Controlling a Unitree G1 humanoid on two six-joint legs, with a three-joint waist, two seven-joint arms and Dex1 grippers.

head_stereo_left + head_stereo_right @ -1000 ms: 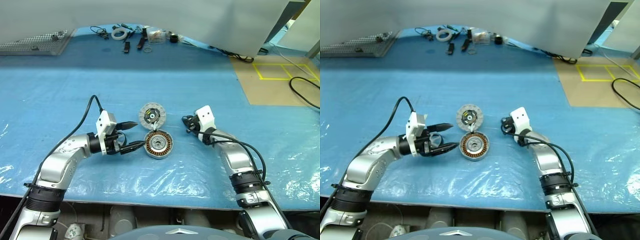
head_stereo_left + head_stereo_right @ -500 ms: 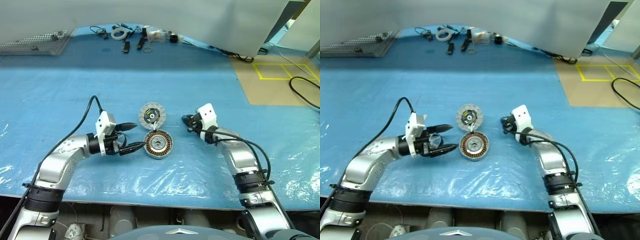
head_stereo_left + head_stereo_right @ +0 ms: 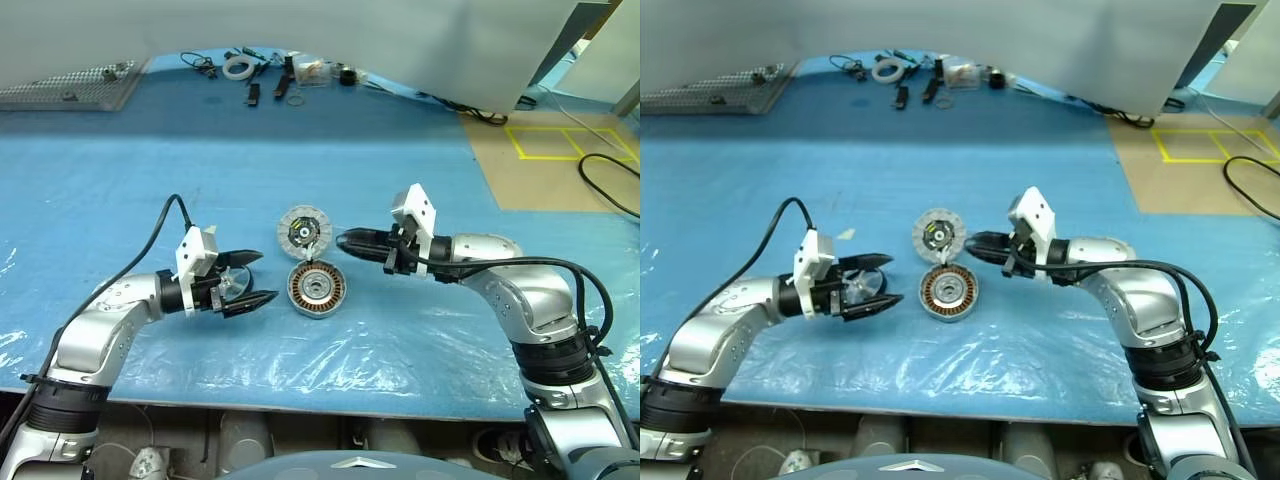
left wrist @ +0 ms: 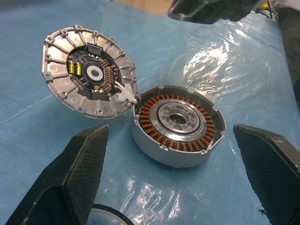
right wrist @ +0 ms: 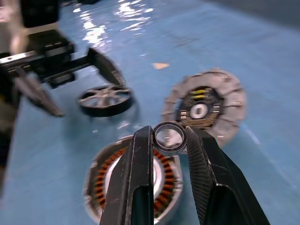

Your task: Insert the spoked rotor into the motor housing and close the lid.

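Observation:
The motor housing (image 3: 317, 290) stands on the blue table with the stator (image 4: 178, 123), a copper-wound ring, seated inside it. The lid (image 3: 304, 232) lies just behind it, whitish segmented face up, touching the housing's rim. My left gripper (image 3: 268, 277) is open, level, a little left of the housing. The dark spoked rotor (image 5: 105, 100) lies on the table under its fingers. My right gripper (image 3: 343, 240) points left, raised beside the lid, shut on a small ring (image 5: 169, 136) at its fingertips.
Loose tools and a white tape roll (image 3: 239, 67) lie at the table's far edge. A perforated metal tray (image 3: 70, 88) sits at the far left. Black cables (image 3: 600, 180) and yellow floor tape (image 3: 565, 143) are at the table's far right.
My right arm has lifted and swung so its gripper now points left beside the lid. My left gripper has drawn back slightly to the left, away from the housing.

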